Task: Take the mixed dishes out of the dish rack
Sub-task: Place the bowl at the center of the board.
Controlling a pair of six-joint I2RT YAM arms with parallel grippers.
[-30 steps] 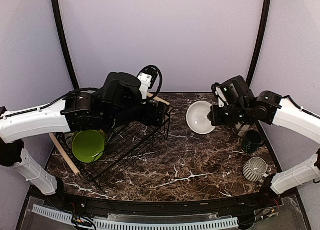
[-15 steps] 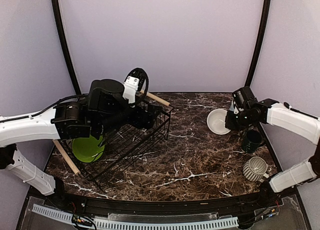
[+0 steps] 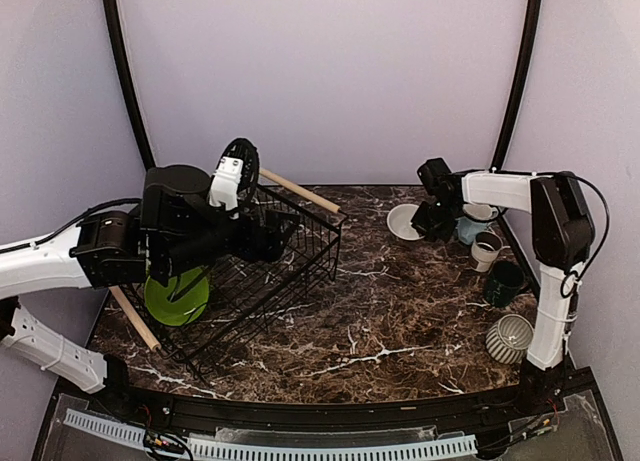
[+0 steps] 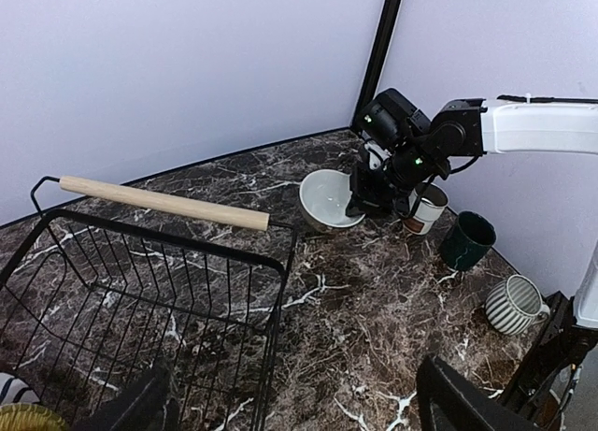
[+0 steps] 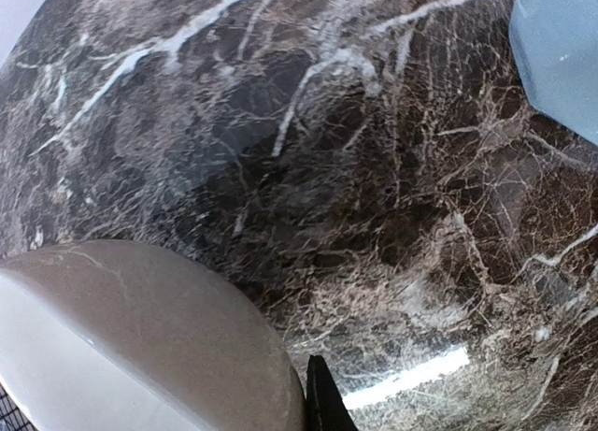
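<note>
The dark marble tabletop (image 3: 400, 321) fills the lower half of the overhead view, with bare stone across its centre and lower middle, which looks like the easiest room for setting things down. At left centre sits the dish rack (image 3: 275, 276), its upper wooden handle (image 3: 300, 193) jutting toward the middle. That rail and the tall wire wall under it are edges anything lifted out would need to pass over. The left hand (image 4: 299, 414) hangs above the rack with its fingers spread wide and nothing between them, probably lined up for another pick. The lime green plate (image 3: 175, 293) leans inside the rack at its left end, and slivers of the black-and-white radial-striped plate (image 4: 11, 386) and olive-yellow plate (image 4: 28, 418) show at the lower left corner of the left wrist view. At upper right the cream bowl (image 3: 404, 221) is tipped low to the stone, its rim pinched by the right hand (image 3: 436, 221), whose fingers are pressed together on it. This looks like a set-down, though whether the base touches cannot be told. Just right of it cluster the light blue cup (image 3: 470, 227) and small white cup (image 3: 487, 249), with the dark teal mug (image 3: 505, 281) and striped mug (image 3: 512, 336) lower along the right edge, so that side is tight.
</note>
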